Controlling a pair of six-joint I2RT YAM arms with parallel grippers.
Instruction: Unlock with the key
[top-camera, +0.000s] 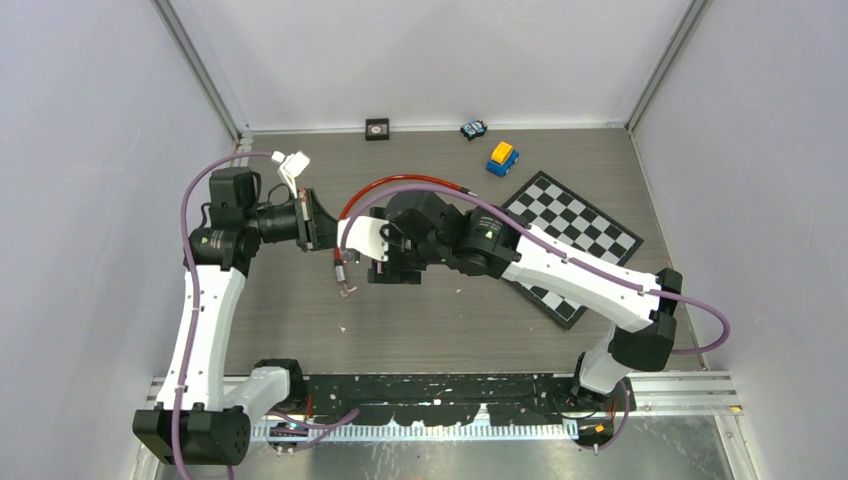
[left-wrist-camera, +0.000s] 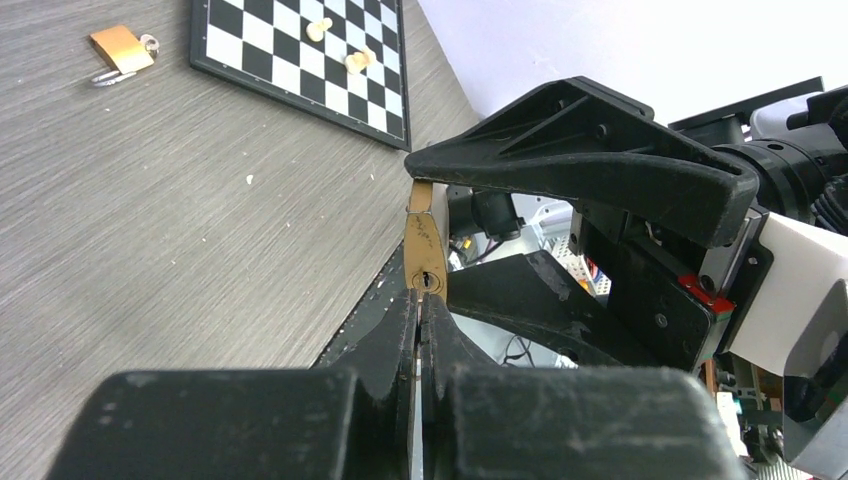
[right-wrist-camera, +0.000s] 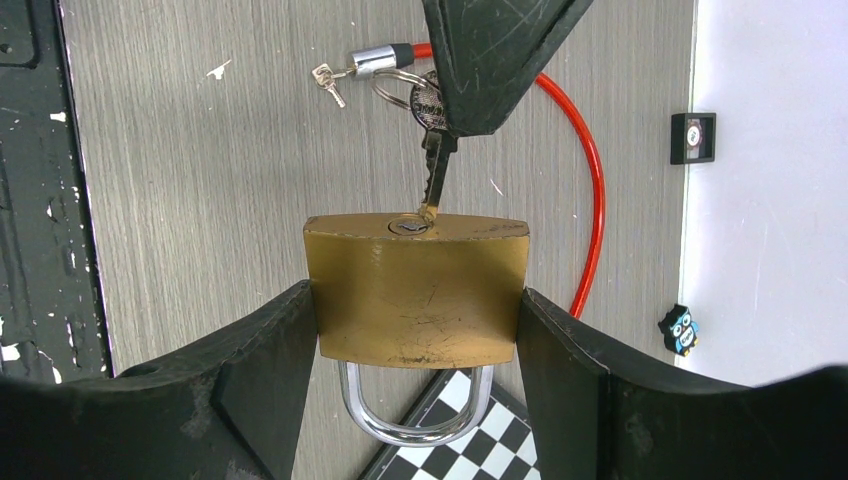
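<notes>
Your left gripper (left-wrist-camera: 422, 300) was clamped shut on the one key (right-wrist-camera: 436, 170). Your right gripper (right-wrist-camera: 414, 330) pinched the brass padlock (right-wrist-camera: 420, 285) by its two sides, above the middle of the tabletop. The key's tip was just beside the keyhole (right-wrist-camera: 408, 227), its length leaning slightly off the keyway's line and the blade not sunk, so you'd likely have needed to shift it over the slot and straighten it, then push. You had two padlocks in view: the held one, and a second padlock (left-wrist-camera: 120, 48) lying off the chessboard's (left-wrist-camera: 290, 50) corner
</notes>
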